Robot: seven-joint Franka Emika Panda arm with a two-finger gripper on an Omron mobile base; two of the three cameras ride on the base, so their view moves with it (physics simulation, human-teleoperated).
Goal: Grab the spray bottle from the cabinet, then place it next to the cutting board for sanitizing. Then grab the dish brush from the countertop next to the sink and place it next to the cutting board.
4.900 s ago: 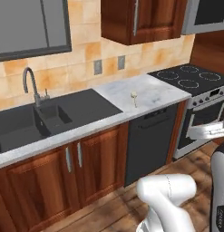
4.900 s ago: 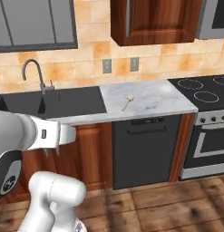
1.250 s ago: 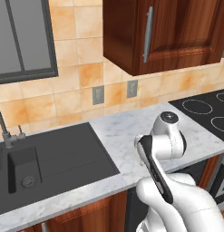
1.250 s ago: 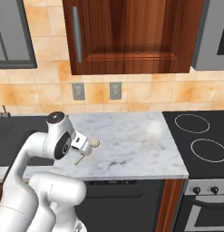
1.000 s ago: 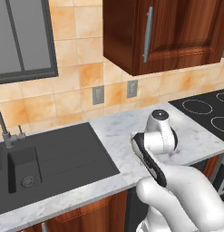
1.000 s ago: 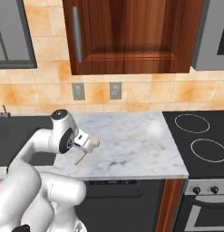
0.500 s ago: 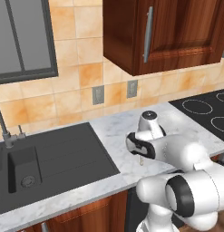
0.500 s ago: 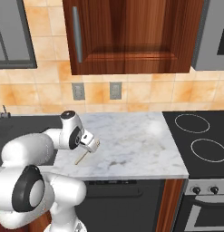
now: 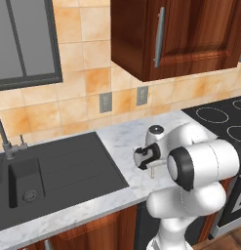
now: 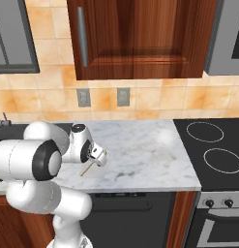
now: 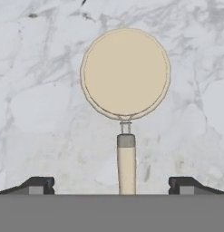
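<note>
Dark gripper (image 11: 111,183) wide open astride dish brush (image 11: 125,74)

Dish brush (image 11: 125,74) handle's lower end cut off.

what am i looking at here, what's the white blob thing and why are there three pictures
The white thing is a robot arm in a computer-rendered kitchen. Two pictures come from cameras riding on its base, one behind it to the left, one to the right. The third comes from a camera on its hand, looking straight down. Its gripper is open and holds nothing; the two dark fingertips stand either side of the handle of a cream dish brush. The brush lies flat on a white marble countertop, between a dark sink and a stove.
</note>
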